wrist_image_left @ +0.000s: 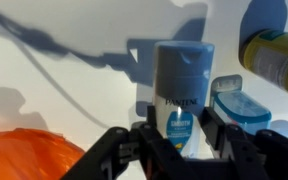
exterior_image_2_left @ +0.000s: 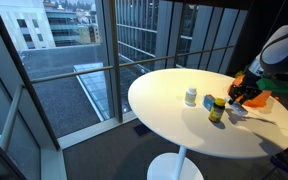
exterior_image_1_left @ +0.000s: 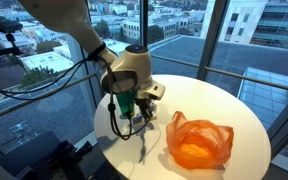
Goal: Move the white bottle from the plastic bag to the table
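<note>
Room: tall glass windows (exterior_image_2_left: 74,60) with city buildings and rooftops outside.
Table: large round table with a smooth white top (exterior_image_1_left: 224,105), on a single pedestal, close to the glass.
Arm: white robot arm (exterior_image_1_left: 84,30) with black cables, reaching down over the table's middle.
Bag: translucent orange thin-film plastic bag (exterior_image_1_left: 199,142), crumpled and open on the table top, just beside the arm's end.
Gripper: black two-finger gripper (wrist_image_left: 182,128), jaws about half closed, one finger pressed on each side of the white bottle.
White bottle: small white plastic bottle with a blue-printed label (wrist_image_left: 182,85), out of the bag and clamped over the table top; whether its base touches the top cannot be told.
Dark bottle: small dark bottle with a yellow cap (exterior_image_2_left: 216,110), upright on the table, near the gripper.
Container: small pale container (exterior_image_2_left: 191,96), upright, further from the gripper.
</note>
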Robot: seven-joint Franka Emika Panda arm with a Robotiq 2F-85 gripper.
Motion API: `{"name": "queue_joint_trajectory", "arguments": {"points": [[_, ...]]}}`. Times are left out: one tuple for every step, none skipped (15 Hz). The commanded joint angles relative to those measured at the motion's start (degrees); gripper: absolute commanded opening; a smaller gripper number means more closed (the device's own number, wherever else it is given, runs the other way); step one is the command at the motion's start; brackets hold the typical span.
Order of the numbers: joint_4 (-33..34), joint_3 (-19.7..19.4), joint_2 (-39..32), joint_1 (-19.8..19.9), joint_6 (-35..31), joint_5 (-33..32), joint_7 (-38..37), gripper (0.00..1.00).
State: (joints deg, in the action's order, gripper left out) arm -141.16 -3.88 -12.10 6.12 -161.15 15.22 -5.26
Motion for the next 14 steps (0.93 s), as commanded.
{"name": "queue_joint_trajectory", "arguments": {"points": [[3.67, 1.50, -4.08, 1.98, -0.53, 2.38, 3.01, 0.24], [4.26, 1.64, -5.02, 2.28, -0.66, 2.31, 3.21, 0.24], [4.77, 1.81, -5.88, 2.61, -0.67, 2.23, 3.39, 0.24], [5.21, 1.90, -6.56, 2.82, -0.70, 2.01, 3.30, 0.24], [5.64, 2.00, -7.27, 3.06, -0.76, 1.85, 3.27, 0.24], [5.98, 2.06, -7.83, 3.25, -0.75, 1.74, 3.22, 0.24], [6.30, 2.11, -8.31, 3.42, -0.73, 1.65, 3.15, 0.24], [6.48, 2.18, -8.60, 3.60, -0.72, 1.57, 3.17, 0.37], [6.55, 2.25, -8.72, 3.76, -0.67, 1.50, 3.20, 0.43], [6.38, 2.23, -8.28, 3.84, -0.58, 1.35, 3.21, 0.69], [5.95, 2.22, -7.54, 3.96, -0.30, 1.24, 3.33, 0.74], [5.43, 2.03, -6.60, 4.00, 0.36, 0.95, 3.36, 0.79], [5.03, 1.89, -5.69, 4.12, 1.03, 0.74, 3.57, 0.88], [4.65, 1.54, -4.80, 4.08, 1.51, 0.34, 3.62, 0.95]]}}
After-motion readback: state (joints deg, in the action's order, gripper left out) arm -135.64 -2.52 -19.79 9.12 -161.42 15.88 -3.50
